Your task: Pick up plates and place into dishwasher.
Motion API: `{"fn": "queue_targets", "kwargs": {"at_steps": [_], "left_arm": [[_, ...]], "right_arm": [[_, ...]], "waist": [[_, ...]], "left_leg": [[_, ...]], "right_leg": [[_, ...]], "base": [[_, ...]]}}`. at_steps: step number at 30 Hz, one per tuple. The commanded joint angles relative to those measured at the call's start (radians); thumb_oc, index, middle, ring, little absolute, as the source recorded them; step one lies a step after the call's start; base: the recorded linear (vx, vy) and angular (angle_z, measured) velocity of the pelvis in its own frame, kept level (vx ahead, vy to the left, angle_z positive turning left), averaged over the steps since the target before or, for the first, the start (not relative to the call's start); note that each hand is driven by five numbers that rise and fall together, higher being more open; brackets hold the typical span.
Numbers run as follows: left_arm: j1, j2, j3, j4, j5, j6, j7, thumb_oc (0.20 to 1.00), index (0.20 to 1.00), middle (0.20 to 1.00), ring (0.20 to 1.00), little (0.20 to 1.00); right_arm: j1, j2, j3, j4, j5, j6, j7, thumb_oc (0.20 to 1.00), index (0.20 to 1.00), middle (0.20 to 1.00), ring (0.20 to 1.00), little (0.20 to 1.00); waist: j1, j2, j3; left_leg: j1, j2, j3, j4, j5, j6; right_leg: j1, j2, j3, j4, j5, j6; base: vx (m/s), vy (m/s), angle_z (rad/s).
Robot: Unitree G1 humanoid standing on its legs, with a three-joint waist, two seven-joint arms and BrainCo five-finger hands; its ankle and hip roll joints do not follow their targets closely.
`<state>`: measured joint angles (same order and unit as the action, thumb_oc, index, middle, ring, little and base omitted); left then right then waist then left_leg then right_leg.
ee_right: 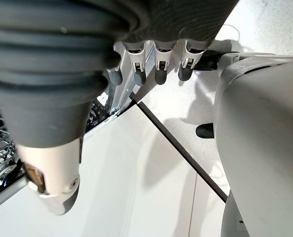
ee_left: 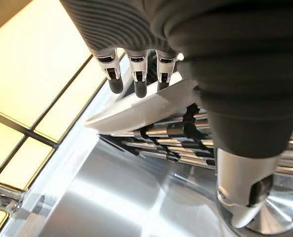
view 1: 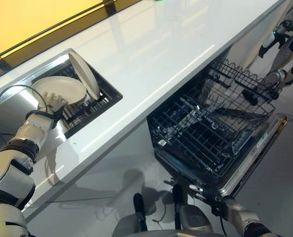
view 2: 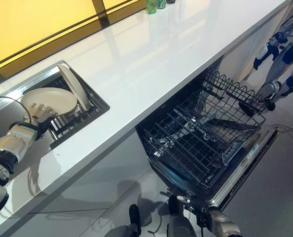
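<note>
White worktop (view 1: 176, 54), long, running from near left to far right; below it at right we log the open dishwasher (view 1: 265, 153) with its black wire rack (view 1: 210, 128) drawn out and holding no plates. Sunken drying rack (view 1: 94, 106) at left: two cream plates, one lying tilted (view 1: 67, 89), one upright (view 1: 85, 74) just beside it. Step in hand, as we judge it: grasping the first plate. Left hand (view 1: 53, 106), arm stretched forward, fingers (ee_left: 136, 81) over the tilted plate's rim, thumb under, not yet pinching it. Next move calls for closing the grip, then a clean lift clear of the upright plate. Right hand (ee_right: 156, 69) low near the dishwasher door, fingers relaxed, empty.
</note>
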<state>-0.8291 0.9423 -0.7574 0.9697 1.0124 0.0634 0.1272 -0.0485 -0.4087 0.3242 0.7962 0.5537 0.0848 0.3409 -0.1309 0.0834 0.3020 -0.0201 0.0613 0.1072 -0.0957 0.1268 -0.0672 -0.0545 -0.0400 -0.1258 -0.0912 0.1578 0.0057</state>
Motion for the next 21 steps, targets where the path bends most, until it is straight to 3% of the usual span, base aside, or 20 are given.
{"fn": "queue_targets", "kwargs": {"at_steps": [1,3,9,14,21], "left_arm": [[-0.142,0.035,0.061,0.059,-0.138,0.107,0.171,1.000,1.000,1.000,1.000,1.000],[-0.181,0.045,0.090,0.054,-0.296,0.119,0.266,1.000,1.000,1.000,1.000,1.000],[-0.190,0.032,0.197,0.065,-0.515,0.125,0.381,1.000,1.000,1.000,1.000,1.000],[-0.176,0.019,0.249,0.046,-0.571,0.127,0.376,1.000,1.000,1.000,1.000,1.000],[-0.171,-0.001,0.226,0.039,-0.545,0.151,0.272,1.000,1.000,1.000,1.000,1.000]], "right_arm": [[-0.051,-0.012,0.016,-0.031,0.048,-0.027,0.014,1.000,1.000,1.000,1.000,1.000],[-0.047,-0.009,0.022,-0.029,0.055,-0.036,0.018,1.000,1.000,1.000,1.000,1.000],[-0.040,0.013,0.035,-0.028,0.050,-0.049,0.013,1.000,1.000,1.000,1.000,1.000],[-0.036,0.023,0.039,-0.037,0.052,-0.044,0.004,1.000,1.000,1.000,1.000,1.000],[-0.036,0.025,0.029,-0.055,0.046,-0.030,0.003,1.000,1.000,1.000,1.000,1.000]], "waist": [[-0.015,-0.030,0.060],[-0.010,-0.037,0.065],[0.001,-0.050,0.063],[0.001,-0.052,0.064],[-0.007,-0.053,0.070]], "left_leg": [[-0.035,-0.062,0.010,0.035,-0.102,0.022],[-0.042,-0.061,0.007,0.035,-0.101,0.022],[-0.045,-0.060,0.000,0.036,-0.101,0.021],[-0.046,-0.059,0.000,0.039,-0.104,0.020],[-0.047,-0.057,0.005,0.043,-0.108,0.022]], "right_leg": [[-0.048,-0.060,0.022,0.043,-0.094,0.097],[-0.055,-0.058,0.022,0.045,-0.095,0.096],[-0.057,-0.059,0.014,0.049,-0.099,0.096],[-0.063,-0.059,0.014,0.060,-0.104,0.095],[-0.070,-0.056,0.018,0.066,-0.105,0.095]], "base": [[0.00,0.000,0.00],[-0.02,-0.035,-0.01],[0.00,-0.037,0.01],[0.00,0.000,0.00],[0.00,0.000,0.00]]}}
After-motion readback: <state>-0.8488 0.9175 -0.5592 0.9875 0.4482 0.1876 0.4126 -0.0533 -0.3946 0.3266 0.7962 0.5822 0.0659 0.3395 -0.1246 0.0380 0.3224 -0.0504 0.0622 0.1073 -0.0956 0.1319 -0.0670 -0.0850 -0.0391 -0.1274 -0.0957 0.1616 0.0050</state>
